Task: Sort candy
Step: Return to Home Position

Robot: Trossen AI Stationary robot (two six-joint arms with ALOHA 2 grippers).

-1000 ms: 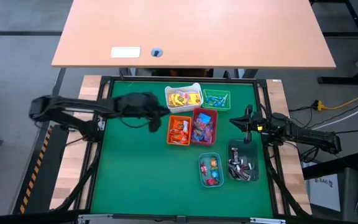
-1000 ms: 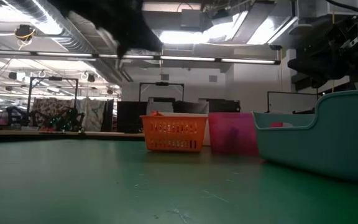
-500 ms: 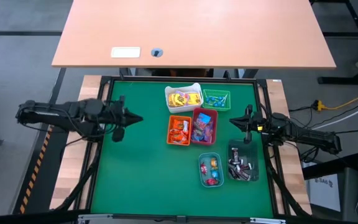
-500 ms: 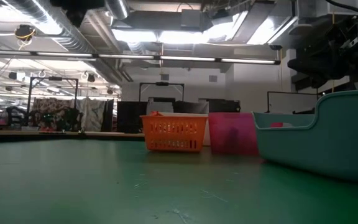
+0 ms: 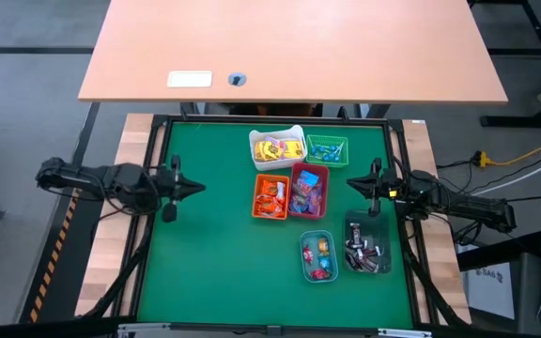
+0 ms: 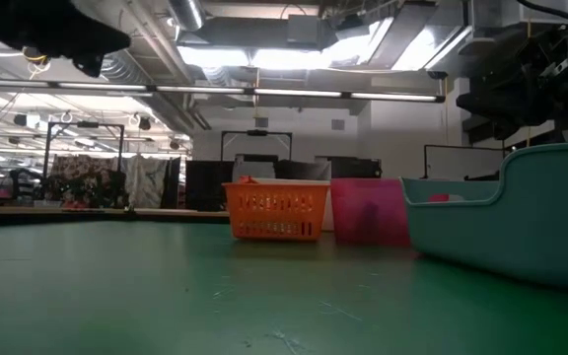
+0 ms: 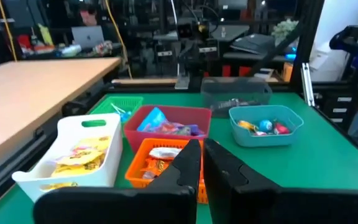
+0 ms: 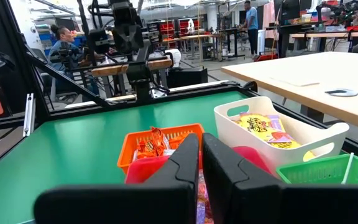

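The candy is sorted into several small bins on the green mat. Yellow sweets (image 5: 276, 148) fill the white bin (image 5: 291, 131), blue ones the green bin (image 5: 327, 149), orange ones (image 5: 270, 195) the orange bin (image 7: 137, 169). Mixed pieces lie in the red bin (image 5: 309, 190) and the teal bin (image 5: 317, 255), dark ones in the clear bin (image 5: 366, 246). My left gripper (image 5: 195, 186) hovers shut near the mat's left side, well left of the bins, fingers (image 7: 188, 163) pointing at them. My right gripper (image 5: 350, 183) hovers shut just right of the red bin, holding nothing.
A wooden desk (image 5: 289, 47) stands beyond the far edge. The mat's black frame (image 5: 153, 235) borders the work area. Bare green mat (image 5: 224, 263) lies left of and in front of the bins. In the low view the teal bin (image 6: 511, 222) stands close on the right.
My left arm has drawn back from the white and orange bins toward the table's left edge, first fast, then slower. The right arm and the bins have stayed still.
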